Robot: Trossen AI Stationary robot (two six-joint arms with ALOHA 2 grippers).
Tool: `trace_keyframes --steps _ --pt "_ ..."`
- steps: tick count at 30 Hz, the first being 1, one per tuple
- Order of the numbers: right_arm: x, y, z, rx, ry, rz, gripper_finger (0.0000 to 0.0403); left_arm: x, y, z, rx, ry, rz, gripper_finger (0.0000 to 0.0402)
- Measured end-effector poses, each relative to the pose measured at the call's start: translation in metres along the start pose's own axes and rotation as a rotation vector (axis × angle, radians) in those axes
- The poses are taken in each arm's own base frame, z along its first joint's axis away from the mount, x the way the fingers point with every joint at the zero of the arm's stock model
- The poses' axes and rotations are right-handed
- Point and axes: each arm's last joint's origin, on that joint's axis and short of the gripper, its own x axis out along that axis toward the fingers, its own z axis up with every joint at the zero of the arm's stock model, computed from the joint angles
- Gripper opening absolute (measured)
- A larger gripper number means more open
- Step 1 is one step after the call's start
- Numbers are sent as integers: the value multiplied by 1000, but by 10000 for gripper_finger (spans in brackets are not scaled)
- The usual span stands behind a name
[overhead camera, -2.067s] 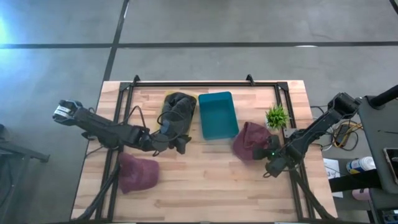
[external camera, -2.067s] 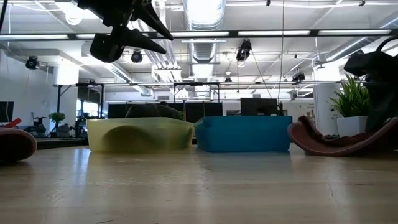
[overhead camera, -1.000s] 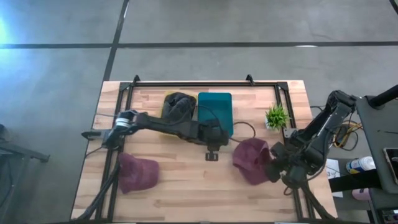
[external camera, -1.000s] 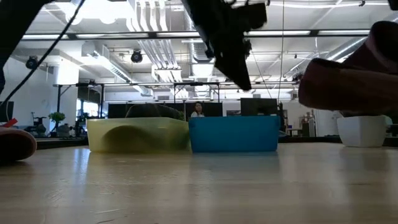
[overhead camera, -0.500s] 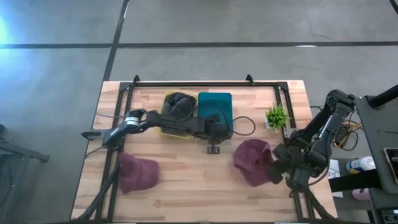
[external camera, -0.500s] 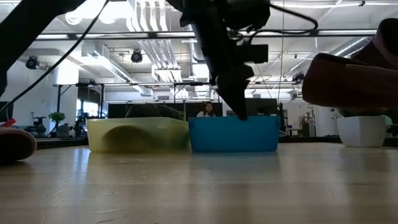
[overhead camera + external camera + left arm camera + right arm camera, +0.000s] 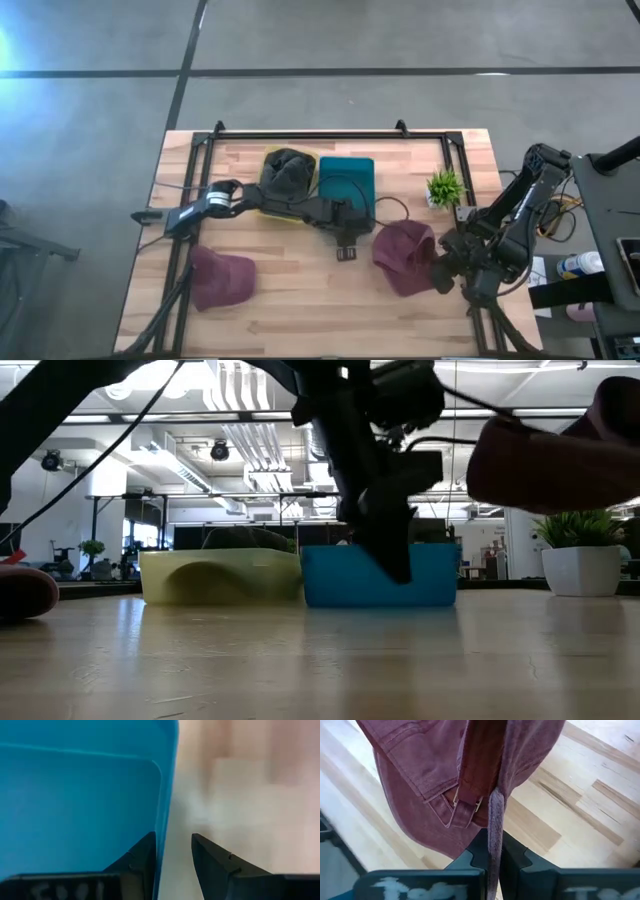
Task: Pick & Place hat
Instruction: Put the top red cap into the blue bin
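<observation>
Maroon hat [image 7: 404, 257] lifted off table, edge pinched in right pincer [image 7: 492, 851], left pincer [image 7: 172, 865] slightly open astride teal bin [image 7: 346, 180] wall

- Wooden table [image 7: 300, 300], pale planks, with a black frame [image 7: 320, 132] running round its far edge and sides.
- Potted plant [image 7: 445, 186] stands near the right edge; the low view catches it in a white pot [image 7: 583, 568].
- Grey concrete floor [image 7: 400, 40] lies beyond the table, crossed by dark lines.
- Low view looks into a big open room: ceiling lights [image 7: 330, 375] bright overhead, ducting and rails running across.
- Cables [image 7: 556, 208] trail off the table's right side.
</observation>
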Motion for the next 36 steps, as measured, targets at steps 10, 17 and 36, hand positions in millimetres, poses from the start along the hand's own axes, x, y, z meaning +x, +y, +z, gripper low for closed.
trace_keyframes --steps 10,17,36 --pt "-5 -6 5 -1 -4 -13 13 -31 -56 12 -70 -131 -158 117" --pt "-7 -7 7 6 -24 10 13 -74 -75 15 -49 -211 -166 117" --pt "-14 9 26 154 -481 415 13 -214 -47 -18 -441 -472 243 117"
